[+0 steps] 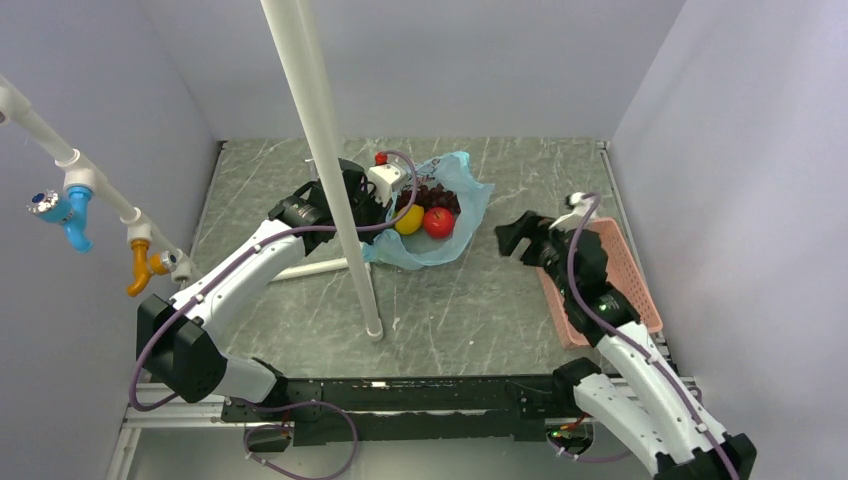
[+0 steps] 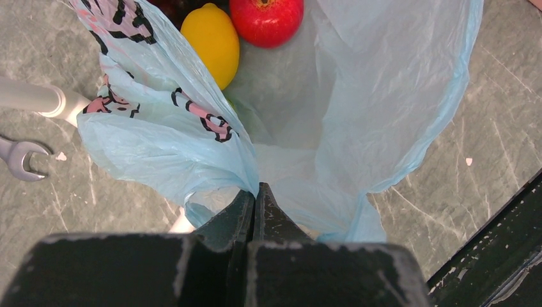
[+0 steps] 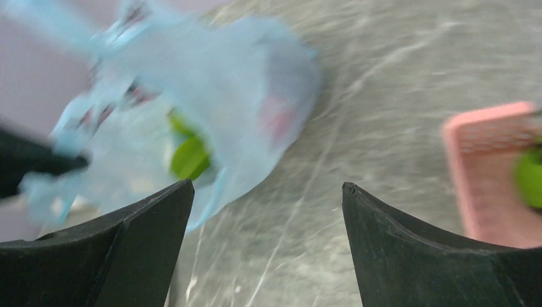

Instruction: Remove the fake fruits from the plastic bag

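Plastic bag (image 1: 425, 253): lies on the grey marbled desk (image 1: 470, 310), far centre, just right of the white pole (image 1: 330, 170), with its mouth gaping.

Contents seen in the opening: yellow fruit (image 2: 211, 41) and red fruit (image 2: 267, 19) side by side and touching, with the dark grape bunch (image 1: 435, 197) on their far side. The right wrist view shows a green piece (image 3: 190, 157) through the film, blurred.

Left tool (image 2: 257, 195): fingers pressed together on the bag's rim, pinching a fold of the thin film. The fruits lie beyond the pinch, not touched.

Right tool (image 3: 265, 192): fingers spread wide with nothing between them. It hangs over bare desk between the bag and the pink tray (image 1: 630, 270), apart from both.

Pink tray: at the desk's right side, partly under the right arm. A green shape (image 3: 529, 176) shows on it, too blurred to identify.
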Motion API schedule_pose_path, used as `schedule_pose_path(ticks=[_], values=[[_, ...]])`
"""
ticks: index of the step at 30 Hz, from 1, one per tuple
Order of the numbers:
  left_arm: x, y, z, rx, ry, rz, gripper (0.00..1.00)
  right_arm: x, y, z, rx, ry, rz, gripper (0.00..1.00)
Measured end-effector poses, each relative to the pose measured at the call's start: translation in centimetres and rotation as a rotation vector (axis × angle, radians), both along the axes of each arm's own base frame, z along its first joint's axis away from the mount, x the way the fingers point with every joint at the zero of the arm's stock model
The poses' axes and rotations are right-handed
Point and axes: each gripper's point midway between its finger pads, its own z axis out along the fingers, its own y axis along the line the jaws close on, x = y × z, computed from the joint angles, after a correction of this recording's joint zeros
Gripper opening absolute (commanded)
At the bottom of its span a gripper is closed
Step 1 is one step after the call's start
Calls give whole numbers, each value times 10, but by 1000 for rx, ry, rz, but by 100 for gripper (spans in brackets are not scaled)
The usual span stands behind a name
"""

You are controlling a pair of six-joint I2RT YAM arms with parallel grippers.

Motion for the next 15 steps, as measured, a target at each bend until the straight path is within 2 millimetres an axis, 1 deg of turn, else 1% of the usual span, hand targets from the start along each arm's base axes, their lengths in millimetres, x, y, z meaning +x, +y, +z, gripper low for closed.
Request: schedule_pose_path(ticks=[2,4,6,9,11,12,13,14,15], values=[[0,0,0,-2,1,-2,0,-17,35,3,-21,-46,158,88],[-1,-1,0,-4,3,-5,0,-33,64,-5,-33,-53,302,87],[-1,-2,0,-8,7,-3,0,-44,88,-12,-35,-51,413,85],[-3,-4,-1,-10,15,-4,0,-57,128,-24,-57,-34,553,76],[-4,-7,-4,-7,20,-11,0,-60,153,-34,-95,0,613,70],[-5,-8,-5,-3,23,-15,0,-59,166,-38,-113,18,639,62],[-5,-9,-7,-1,26,-18,0,-56,177,-39,-128,30,654,52],[-6,-10,-8,1,29,-21,0,-48,187,-39,-139,37,652,37],[-6,-11,-9,2,31,-23,0,-41,193,-37,-148,37,641,29]])
